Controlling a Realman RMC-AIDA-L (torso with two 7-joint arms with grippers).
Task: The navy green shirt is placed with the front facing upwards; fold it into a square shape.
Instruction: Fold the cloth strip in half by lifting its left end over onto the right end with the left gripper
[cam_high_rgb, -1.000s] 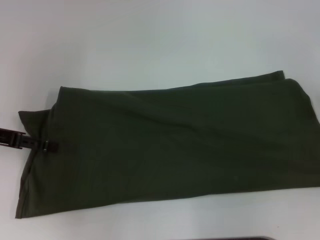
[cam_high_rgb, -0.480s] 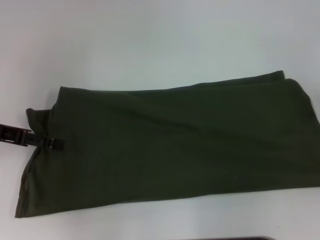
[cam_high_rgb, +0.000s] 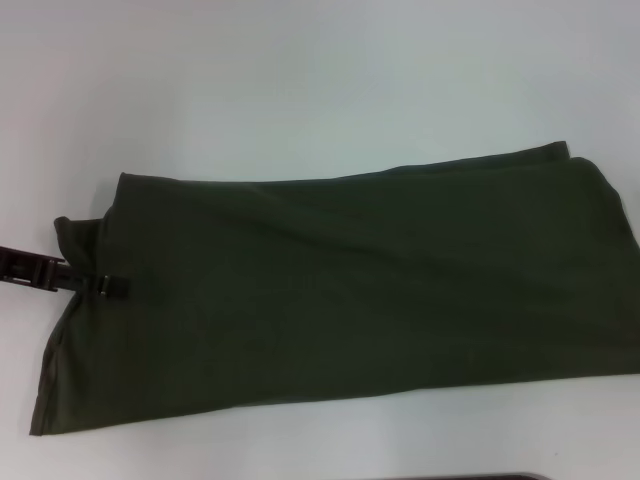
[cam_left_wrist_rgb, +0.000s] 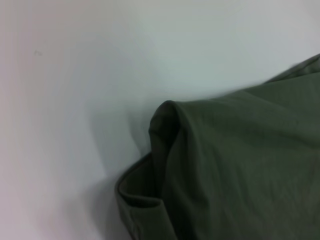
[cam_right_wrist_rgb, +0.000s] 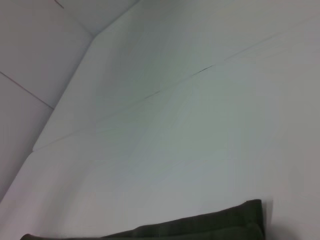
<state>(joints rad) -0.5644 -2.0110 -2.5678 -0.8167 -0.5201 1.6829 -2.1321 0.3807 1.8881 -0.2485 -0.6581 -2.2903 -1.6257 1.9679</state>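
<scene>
While left pincer (cam_high_rgb: 112, 286) stands open, smooth shirt (cam_high_rgb: 340, 290) lies oblong.

1. We see the navy green shirt (cam_high_rgb: 350, 290) as soft, matt woven or knitted cloth, with gentle creases and no sheen.
2. Its raised fold (cam_left_wrist_rgb: 167, 117) in the left wrist view looks thick and dull, with a stitched hem below.
3. The left hand (cam_high_rgb: 110, 286) looks like dark hard plastic or metal, slightly glossy.
4. The worktop (cam_high_rgb: 300, 80) is smooth, pale and faintly reflective.
</scene>
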